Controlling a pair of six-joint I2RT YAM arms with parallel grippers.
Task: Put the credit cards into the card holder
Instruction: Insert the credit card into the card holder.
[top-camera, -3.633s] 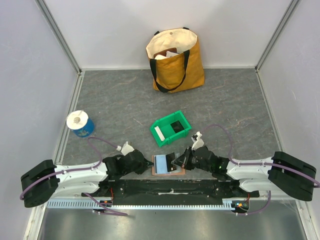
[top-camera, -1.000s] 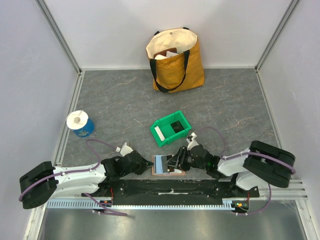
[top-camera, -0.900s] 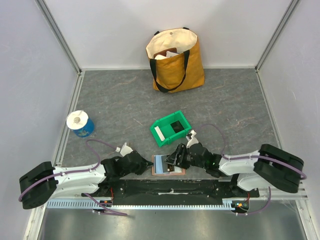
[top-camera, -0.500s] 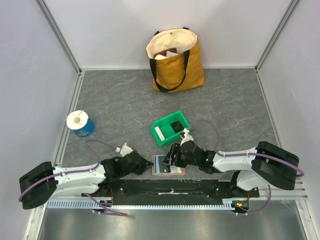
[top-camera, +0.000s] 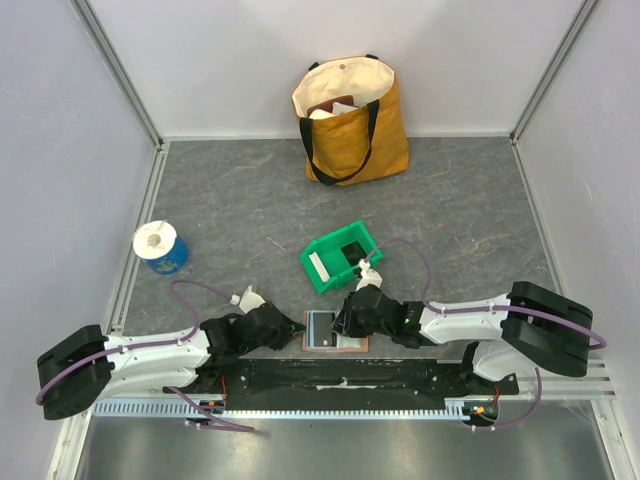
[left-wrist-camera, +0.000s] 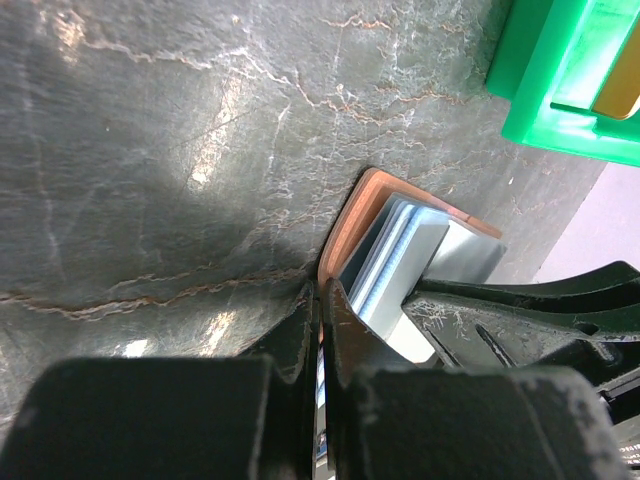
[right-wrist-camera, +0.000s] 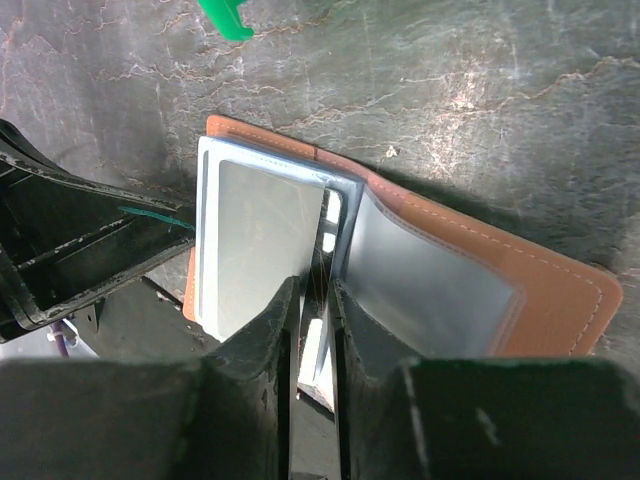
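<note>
The terracotta-brown card holder (top-camera: 322, 329) lies open at the near edge, its blue-grey lining up. My left gripper (top-camera: 294, 330) is shut on its left edge; in the left wrist view my left gripper (left-wrist-camera: 322, 295) pinches the card holder's brown rim (left-wrist-camera: 352, 205). My right gripper (top-camera: 346, 320) is over the card holder's right half. In the right wrist view my right gripper (right-wrist-camera: 316, 290) is shut on a thin dark credit card lying nearly flat, mostly inside the left clear pocket of the card holder (right-wrist-camera: 560, 300). A white credit card (top-camera: 318, 266) lies in the green bin.
The green plastic bin (top-camera: 365, 243) stands just behind the card holder, also in the left wrist view (left-wrist-camera: 540, 120). A mustard tote bag (top-camera: 350, 115) stands at the back wall. A blue roll with a white top (top-camera: 160, 247) is at the left.
My right gripper has moved left over the card holder with the dark card and slid it into the left clear pocket. The left gripper has kept its hold and barely moved.
</note>
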